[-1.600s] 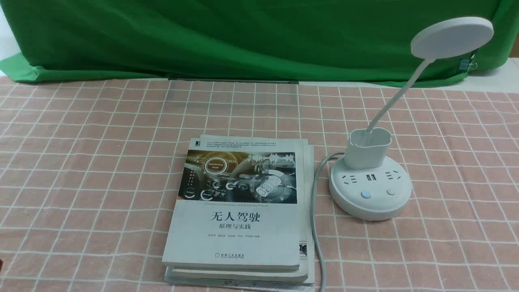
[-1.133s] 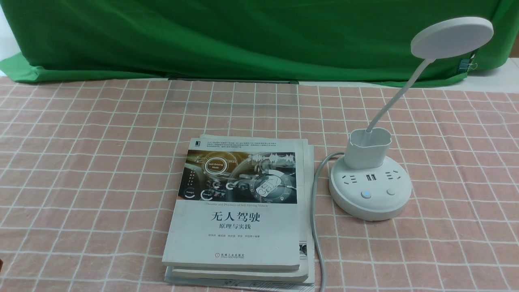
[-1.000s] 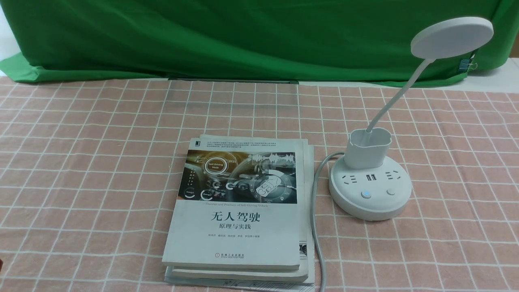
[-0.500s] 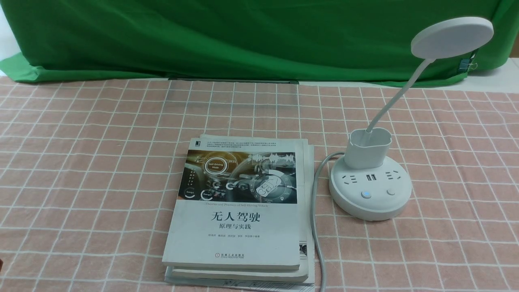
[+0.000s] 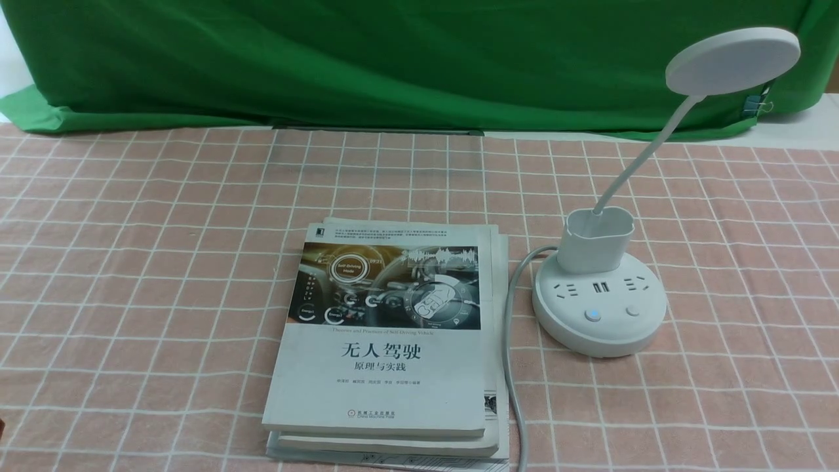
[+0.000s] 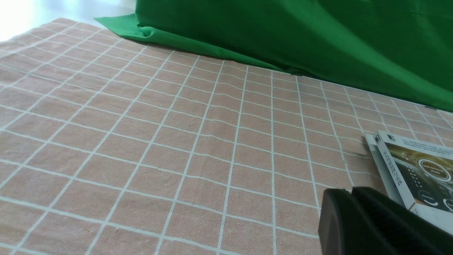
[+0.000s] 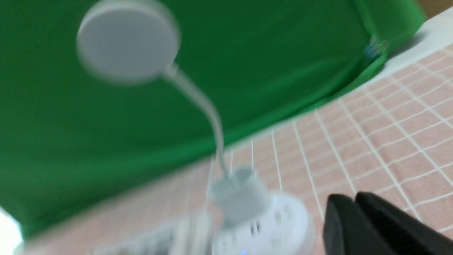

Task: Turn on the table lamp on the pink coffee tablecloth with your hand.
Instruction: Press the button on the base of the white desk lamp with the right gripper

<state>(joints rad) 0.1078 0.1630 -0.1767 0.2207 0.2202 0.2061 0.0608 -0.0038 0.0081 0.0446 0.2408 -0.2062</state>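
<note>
The white table lamp (image 5: 599, 298) stands on the pink coffee tablecloth (image 5: 144, 249) at the right, with its disc head (image 5: 733, 61) raised on a thin neck and unlit. Its round base has two buttons (image 5: 593, 315); the left one glows blue. A grey cord (image 5: 508, 341) runs from the base toward me. Neither gripper shows in the front view. My right gripper (image 7: 354, 198) is shut and empty, hovering near the lamp base (image 7: 269, 226), apart from it, in a blurred wrist view. My left gripper (image 6: 350, 193) is shut and empty, low over the cloth beside the books.
A stack of books (image 5: 387, 341) lies left of the lamp, its corner also in the left wrist view (image 6: 414, 166). A green backdrop cloth (image 5: 393, 59) hangs along the far edge of the table.
The front view has shifted very slightly; the lamp, cord and books stay where they were. No arm has entered the front view.
</note>
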